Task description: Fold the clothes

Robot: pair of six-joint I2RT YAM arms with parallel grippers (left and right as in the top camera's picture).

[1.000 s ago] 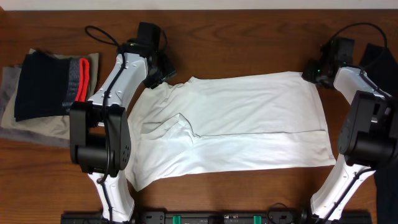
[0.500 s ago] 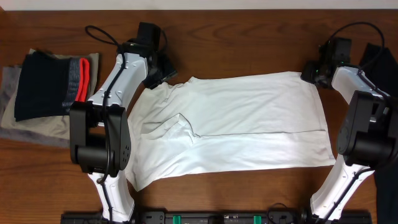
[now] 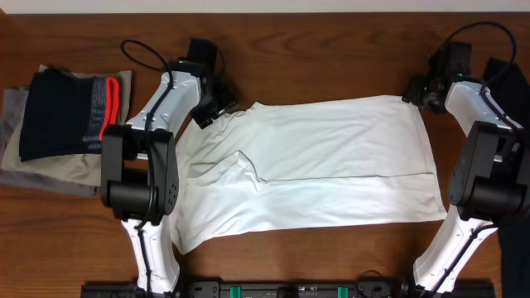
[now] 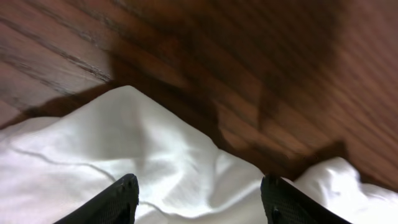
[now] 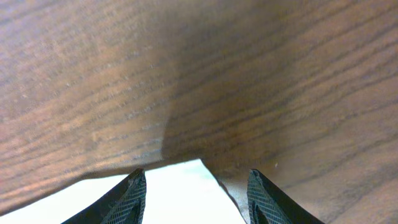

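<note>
1. Across a dark brown wooden table (image 3: 331, 50) with a visible grain, everything lies flat; a thin pale strip runs along the far edge, and a black rail (image 3: 290, 290) sits at the near edge, where both arms are mounted.
2. At the left end sits a stack: a black garment (image 3: 58, 112) with a red-and-grey band (image 3: 106, 103), on top of olive-grey cloth (image 3: 50, 170). A dark shape (image 3: 507, 79) shows at the far right edge, too cropped to identify.
3. One white T-shirt (image 3: 323, 165) is spread across the middle of the table, lengthwise from left to right, doubled over along a long crease and lightly wrinkled.
4. Left gripper (image 3: 217, 106) is at the shirt's far left corner. Its wrist camera shows the two fingertips (image 4: 124, 196) well apart with rumpled white cloth (image 4: 155, 162) beneath them – the jaws are released and pinch nothing.
5. Right gripper (image 3: 416, 91) is at the shirt's far right corner. In its wrist view the jaws are spread, and a white corner (image 5: 168, 199) lies flat on the wood between the fingertips (image 5: 134, 193), not gripped.
6. Count – one white T-shirt, one black banded garment, two arms with one gripper each. How many olive-grey pieces are in the stack I cannot tell.
</note>
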